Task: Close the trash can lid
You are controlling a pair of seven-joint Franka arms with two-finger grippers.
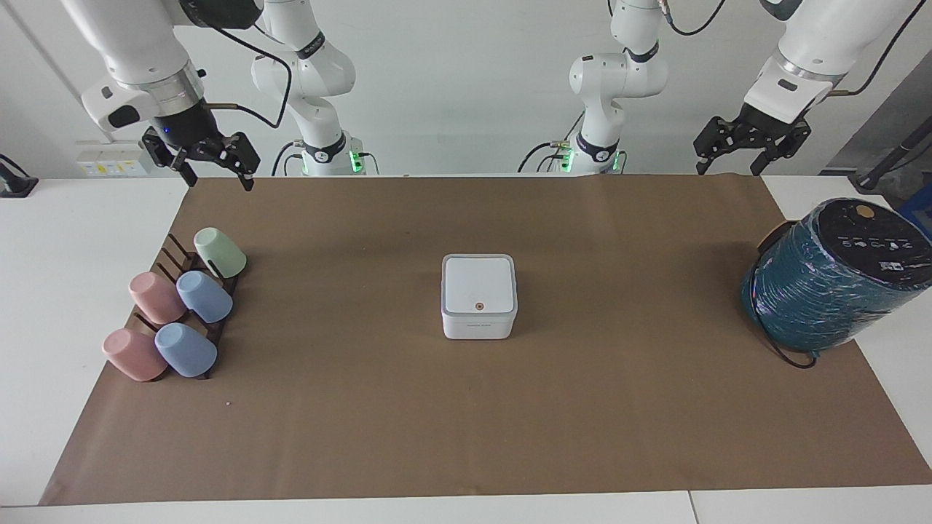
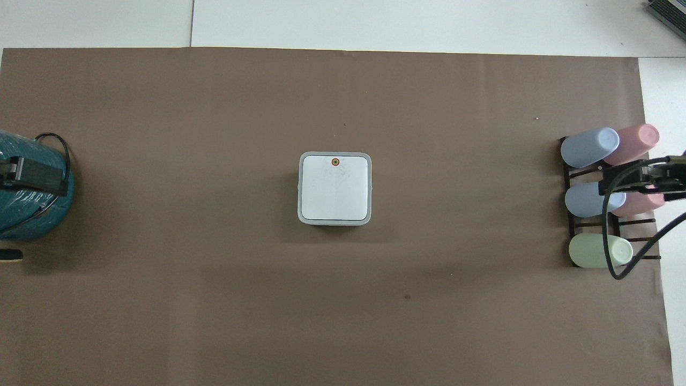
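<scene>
The trash can [image 1: 478, 306] is a small white cube with a grey rim in the middle of the brown paper; it also shows in the overhead view [image 2: 334, 221]. The lid [image 1: 479, 284] lies flat and shut on top of it, orange-ringed dot up, as the overhead view [image 2: 335, 188] also shows. My left gripper [image 1: 727, 169] is open and empty, raised over the paper's corner at the left arm's end. My right gripper [image 1: 220, 182] is open and empty, raised over the paper's corner at the right arm's end. Both are well away from the trash can.
A large teal wrapped cylinder with a black top [image 1: 830, 280] stands at the left arm's end of the table. A dark rack [image 1: 173, 256] with several pastel cups, such as a green one [image 1: 220, 252], stands at the right arm's end. Brown paper [image 1: 466, 415] covers the table.
</scene>
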